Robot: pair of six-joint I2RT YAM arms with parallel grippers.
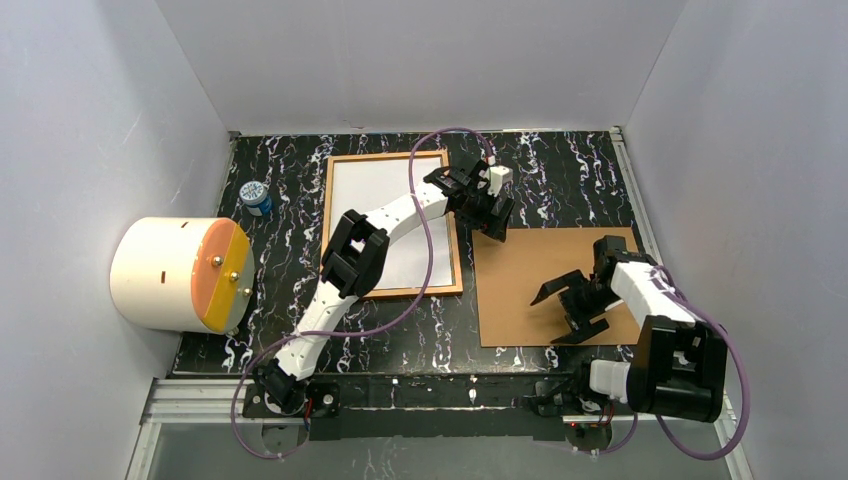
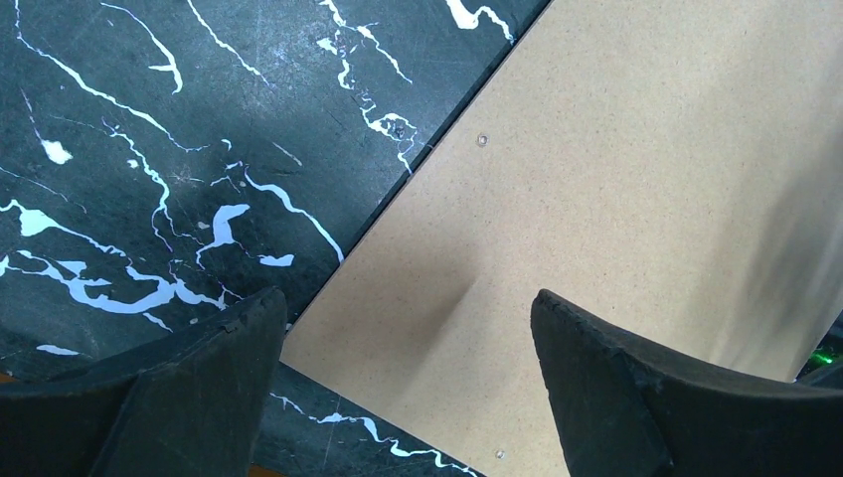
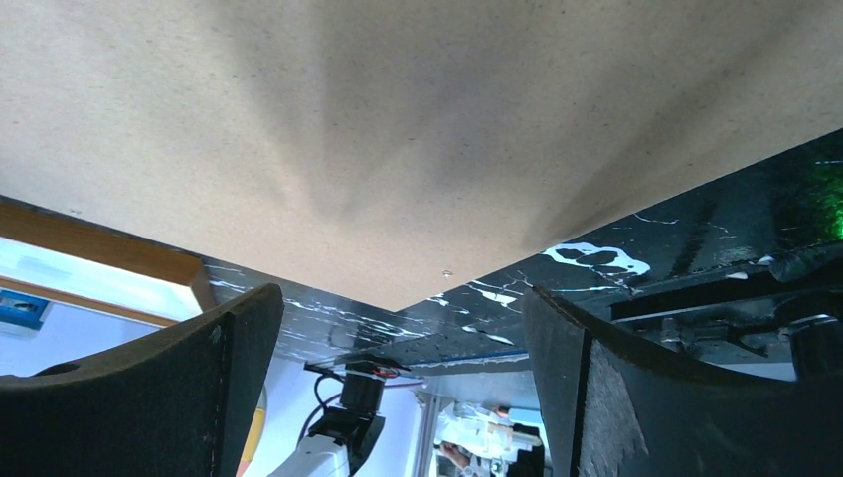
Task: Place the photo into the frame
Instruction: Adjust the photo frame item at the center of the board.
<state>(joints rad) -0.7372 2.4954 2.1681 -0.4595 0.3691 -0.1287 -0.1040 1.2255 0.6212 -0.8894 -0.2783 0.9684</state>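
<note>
Though beyond left wrist, frame (image 1: 327, 210) overhead.

The table (image 1: 560, 170) top has a black, white-veined marble-look finish with a slight sheen. The backing board (image 1: 520, 290) is brown, matt, finely speckled fibreboard. The frame (image 1: 327, 220) is smooth orange-brown wood. The photo (image 1: 375, 190) inside it presents plain white matt paper. Fingers (image 2: 179, 397) of the left gripper (image 2: 406, 298) are black and matt, with coarse, rough edges.

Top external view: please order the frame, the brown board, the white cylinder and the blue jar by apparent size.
1. The frame and the brown board: about alike, so not ranked.
2. The white cylinder.
3. The blue jar.
</note>
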